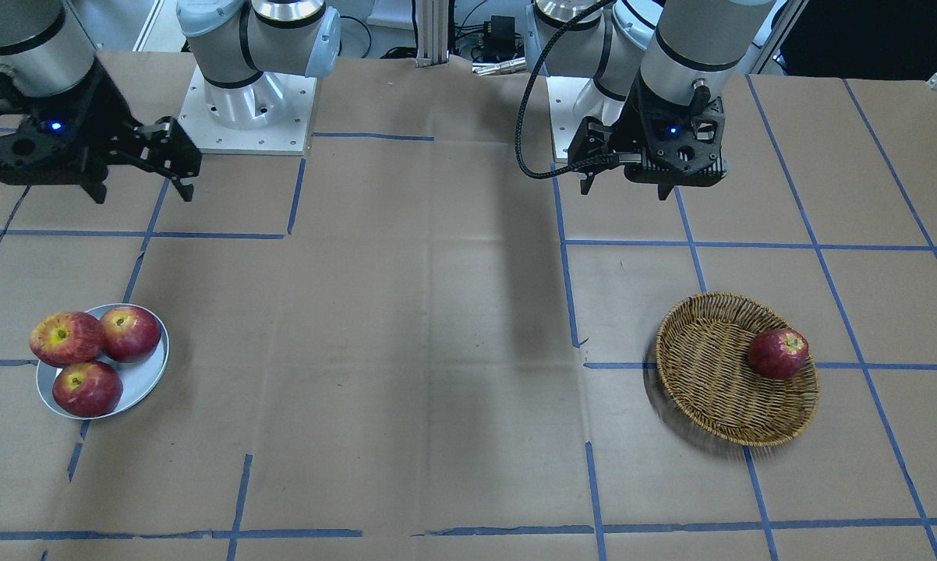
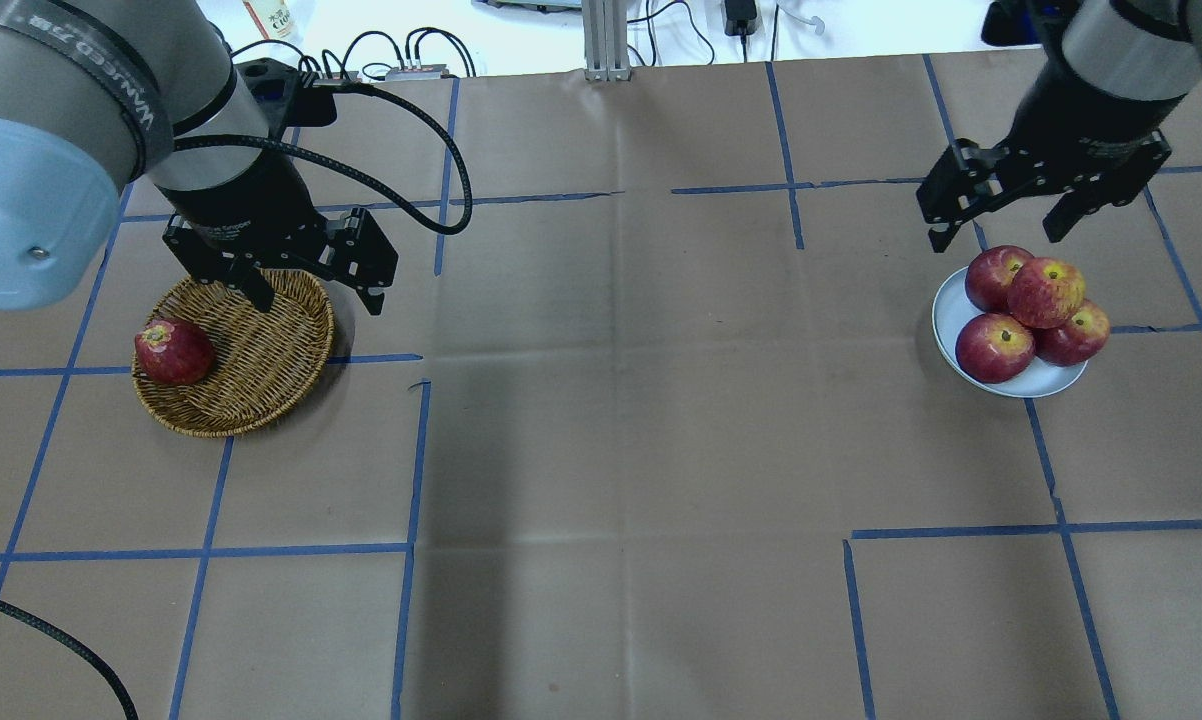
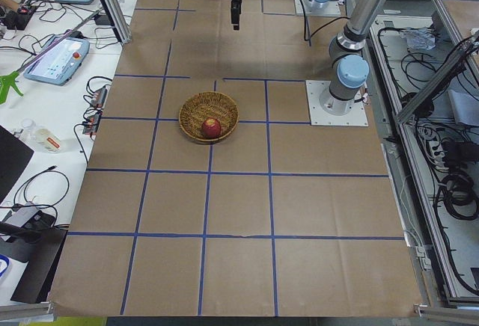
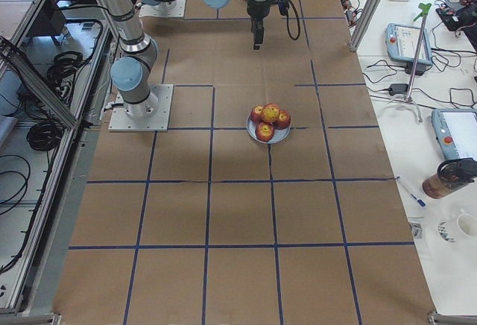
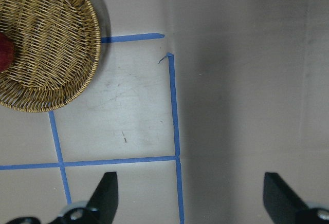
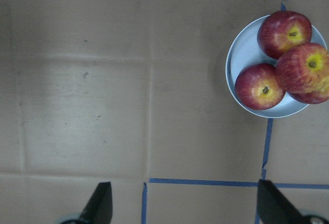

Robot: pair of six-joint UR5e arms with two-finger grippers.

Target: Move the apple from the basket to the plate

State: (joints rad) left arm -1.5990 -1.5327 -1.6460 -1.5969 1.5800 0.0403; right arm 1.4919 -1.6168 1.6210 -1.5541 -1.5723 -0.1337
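The pale, yellow-topped apple (image 2: 1044, 292) lies on top of three darker red apples on the grey-blue plate (image 2: 946, 310); it also shows in the front view (image 1: 67, 337) and the right wrist view (image 6: 307, 67). The wicker basket (image 2: 251, 380) holds one dark red apple (image 2: 173, 352) at its edge. My left gripper (image 2: 316, 290) is open and empty, raised beside the basket's rim. My right gripper (image 2: 996, 232) is open and empty, raised just beyond the plate.
Brown paper with blue tape lines covers the table. The basket (image 1: 710, 374) and the plate (image 1: 145, 382) sit at opposite ends with a wide stretch of paper between them. The arm bases (image 1: 246, 101) stand at the robot's edge.
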